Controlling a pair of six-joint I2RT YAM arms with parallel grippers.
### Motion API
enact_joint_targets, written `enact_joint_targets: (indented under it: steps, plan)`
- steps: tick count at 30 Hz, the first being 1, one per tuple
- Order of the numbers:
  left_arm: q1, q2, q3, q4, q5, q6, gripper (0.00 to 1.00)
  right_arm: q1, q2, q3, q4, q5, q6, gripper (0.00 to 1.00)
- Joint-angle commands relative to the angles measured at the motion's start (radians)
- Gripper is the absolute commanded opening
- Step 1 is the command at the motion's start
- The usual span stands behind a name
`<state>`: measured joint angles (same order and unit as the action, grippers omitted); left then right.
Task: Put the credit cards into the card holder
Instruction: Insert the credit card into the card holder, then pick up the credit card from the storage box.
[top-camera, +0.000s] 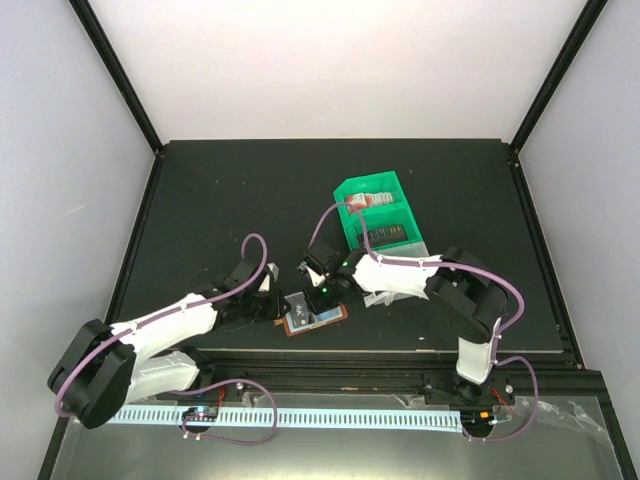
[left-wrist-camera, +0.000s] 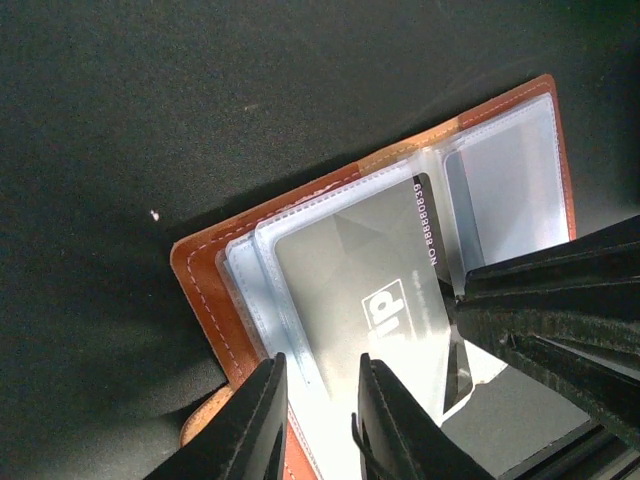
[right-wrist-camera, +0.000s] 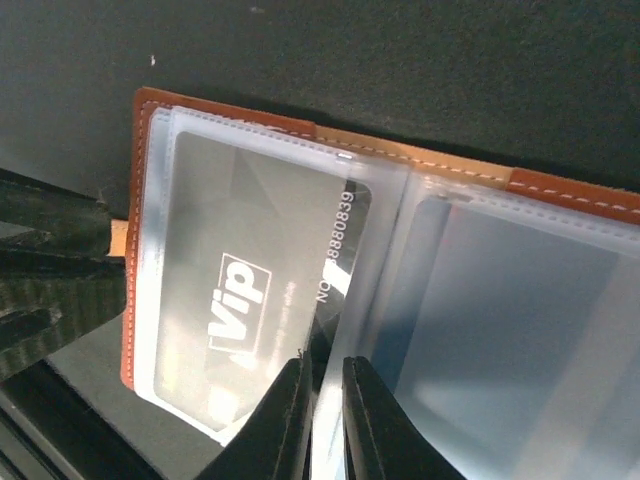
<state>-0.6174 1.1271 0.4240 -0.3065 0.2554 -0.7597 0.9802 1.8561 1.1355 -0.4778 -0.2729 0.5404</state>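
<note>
card holder (top-camera: 313, 320): open flat, near table (top-camera: 220, 200) edge, between both grippers
grey VIP card (right-wrist-camera: 250, 270): in a clear sleeve on holder's left half
right gripper (right-wrist-camera: 322, 372): jaws narrow, pinched on the card's near edge
left gripper (left-wrist-camera: 320, 378): jaws part-open, straddling the sleeve stack; clamping or not, can't tell
green tray (top-camera: 350, 190): behind holder, more cards inside

Overhead looks down; wrists close (sharing card holder (left-wrist-camera: 500, 190)).
</note>
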Motion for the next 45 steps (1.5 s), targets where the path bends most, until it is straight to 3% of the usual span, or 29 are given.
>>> enact_joint_targets:
  steps: [1,8,14,17,22,26,34,40,45]
  plan:
    - [-0.006,-0.008,0.056,-0.009,0.01,0.008,0.23,0.0,-0.036,0.048,-0.047,0.112,-0.024,0.12]
    - [-0.005,-0.094,0.114,-0.041,-0.09,0.03,0.33,-0.091,-0.152,0.164,-0.204,0.314,-0.094,0.17]
    - [0.003,-0.185,0.165,-0.049,-0.227,0.05,0.43,-0.244,-0.221,0.165,-0.261,0.377,-0.134,0.31]
    - [0.006,-0.231,0.166,-0.043,-0.246,0.055,0.5,-0.295,-0.187,0.193,-0.274,0.382,-0.177,0.49]
    - [0.009,-0.261,0.153,-0.06,-0.238,0.065,0.54,-0.321,-0.023,0.312,-0.334,0.412,-0.186,0.51]
    - [0.014,-0.257,0.142,-0.08,-0.198,0.067,0.54,-0.323,0.052,0.361,-0.333,0.421,-0.168,0.47]
    - [0.021,-0.256,0.125,-0.083,-0.165,0.074,0.54,-0.323,0.162,0.435,-0.36,0.472,-0.142,0.27]
    - [0.026,-0.255,0.128,-0.096,-0.158,0.083,0.54,-0.322,0.162,0.44,-0.348,0.451,-0.132,0.08]
    - [0.03,-0.254,0.131,-0.106,-0.152,0.086,0.54,-0.323,0.109,0.421,-0.333,0.447,-0.115,0.02]
